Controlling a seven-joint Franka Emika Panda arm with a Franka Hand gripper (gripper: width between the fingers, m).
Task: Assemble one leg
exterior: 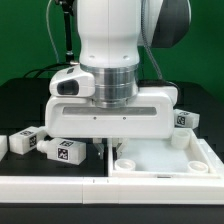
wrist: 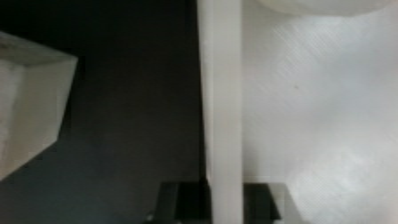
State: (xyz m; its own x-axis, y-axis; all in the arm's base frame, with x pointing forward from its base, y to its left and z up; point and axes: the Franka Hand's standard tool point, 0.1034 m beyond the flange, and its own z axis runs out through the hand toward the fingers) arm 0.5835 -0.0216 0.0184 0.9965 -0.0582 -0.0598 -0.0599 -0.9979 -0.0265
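My gripper [exterior: 109,150] is down at the table, its two dark fingers astride the raised rim [wrist: 217,100] of the large white tray-like panel [exterior: 165,160]. In the wrist view the fingers [wrist: 178,203] press on both sides of that rim, so the gripper [wrist: 219,203] is shut on it. Two legs [exterior: 25,141] [exterior: 68,150], small white blocks with black-and-white tags, lie on the black table at the exterior view's left, apart from the gripper. Another leg [exterior: 182,117] lies behind the panel at the right. A blurred white block [wrist: 27,100] shows beside the rim in the wrist view.
A low white bar [exterior: 50,185] runs along the front edge of the table. A fourth white block [exterior: 2,145] is cut off at the exterior view's left edge. Round raised sockets [exterior: 127,160] [wrist: 329,5] sit in the panel's corners. A green wall stands behind.
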